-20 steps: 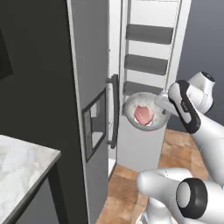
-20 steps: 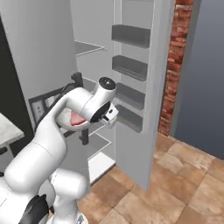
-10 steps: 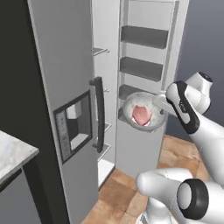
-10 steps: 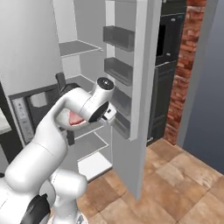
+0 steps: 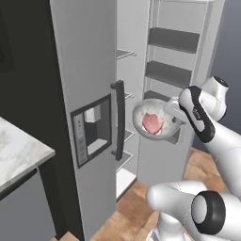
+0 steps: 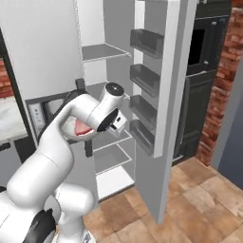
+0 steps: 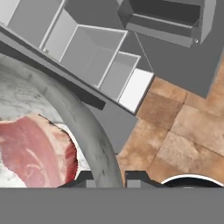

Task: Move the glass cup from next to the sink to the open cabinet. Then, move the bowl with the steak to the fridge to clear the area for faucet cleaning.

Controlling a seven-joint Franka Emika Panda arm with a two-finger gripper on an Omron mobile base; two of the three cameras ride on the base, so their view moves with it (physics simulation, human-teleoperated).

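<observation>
Pink steak (image 7: 35, 148) fills bowl (image 7: 94, 131) between fingers (image 7: 139, 177).

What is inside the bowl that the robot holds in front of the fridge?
The bowl holds one steak, pink-red with paler edges. The bowl's bottom under the steak is covered.
</observation>
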